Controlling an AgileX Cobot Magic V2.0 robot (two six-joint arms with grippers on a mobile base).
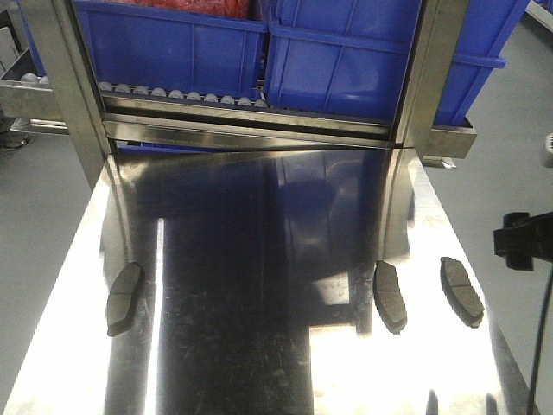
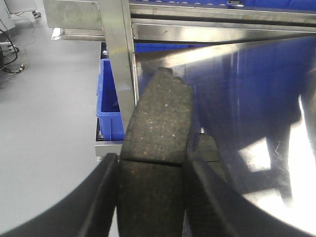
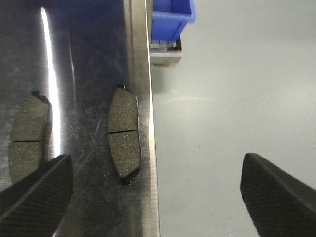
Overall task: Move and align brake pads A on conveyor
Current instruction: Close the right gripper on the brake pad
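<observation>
Your left fingers are clamping one brake pad; your right fingers are hovering apart above another pad at the worktop edge.

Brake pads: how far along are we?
Done: nothing visible; roller rack in view. In hand: left fingers clamp one pad. Left: three pads on the steel table, one at left, two at right. Right fingers open.

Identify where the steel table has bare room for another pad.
Free: the wide middle of the steel table, between the left pad and the inner right pad, back to the roller rack. Crowded: the right edge, where the outer right pad lies close by.
</observation>
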